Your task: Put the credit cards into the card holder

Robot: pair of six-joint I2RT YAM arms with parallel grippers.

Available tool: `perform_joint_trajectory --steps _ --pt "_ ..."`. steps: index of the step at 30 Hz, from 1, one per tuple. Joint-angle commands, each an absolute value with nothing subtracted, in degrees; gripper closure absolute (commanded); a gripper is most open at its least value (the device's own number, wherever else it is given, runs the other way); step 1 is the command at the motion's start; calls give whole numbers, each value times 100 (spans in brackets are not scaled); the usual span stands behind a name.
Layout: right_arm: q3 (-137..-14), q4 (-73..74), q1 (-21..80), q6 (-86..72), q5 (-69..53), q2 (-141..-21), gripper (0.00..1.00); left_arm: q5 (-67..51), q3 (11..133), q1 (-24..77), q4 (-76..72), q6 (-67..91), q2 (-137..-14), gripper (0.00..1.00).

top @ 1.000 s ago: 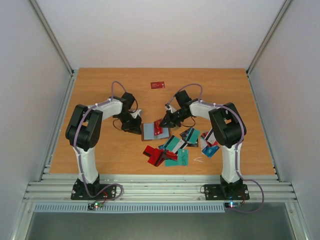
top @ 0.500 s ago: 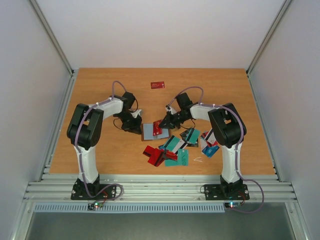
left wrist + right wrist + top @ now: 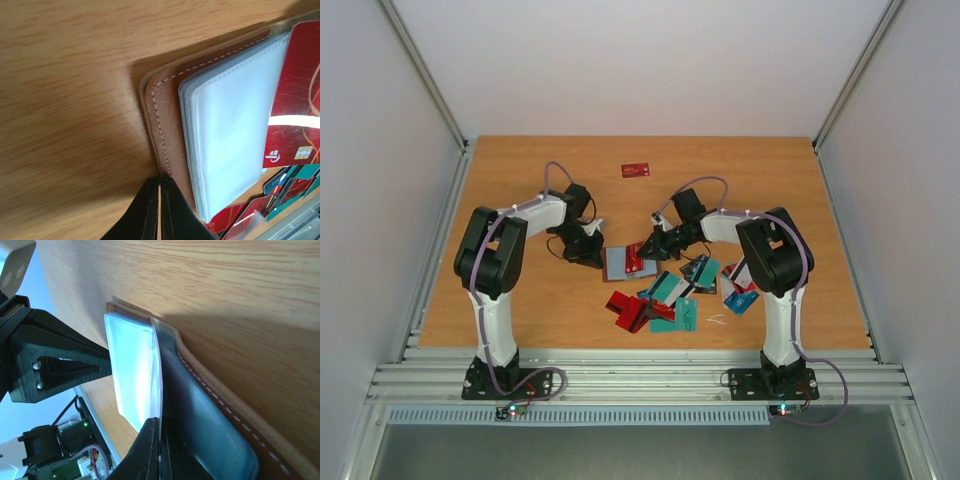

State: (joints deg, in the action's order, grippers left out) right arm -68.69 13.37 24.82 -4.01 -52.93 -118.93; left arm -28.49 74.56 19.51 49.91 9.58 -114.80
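in the middle of the table (image 3: 520, 180), between the two arms, the card holder (image 3: 620, 266) lies open and flat, with its brown leather cover down and its stack of clear sleeves facing up. your left gripper (image 3: 160, 189) is closed to a thin pinch on the stitched leather edge, pinning that side. your right gripper (image 3: 160, 424) is closed on the edge of a red card (image 3: 132, 385), holding it over the sleeves.

the leather looks stiff enough to hold by its rim. the sleeves look thin, floppy and slick, so expect them to slip or crease if you tug. grip close to the edge and pull gently.

the red card (image 3: 295, 95) you hold is over the middle of the holder.

the loose credit cards (image 3: 670, 297) lie in an overlapping heap just beside the holder, toward the right arm's base. a lone red card (image 3: 636, 170) lies well apart at the far side. they should be light, rigid and hard to lift off bare wood, so take one by an edge that overhangs another card.
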Motion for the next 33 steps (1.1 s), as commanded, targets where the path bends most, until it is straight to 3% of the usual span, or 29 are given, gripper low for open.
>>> perform_joint_trajectory --steps 1,33 --pt "-6842 1724 2540 -238 -4843 -11572 99 -2700 7464 1971 4908 922 -11795 94" --pt "-5942 -123 2630 -983 -4550 -11658 99 -2831 7331 1982 4892 1100 -11936 96"
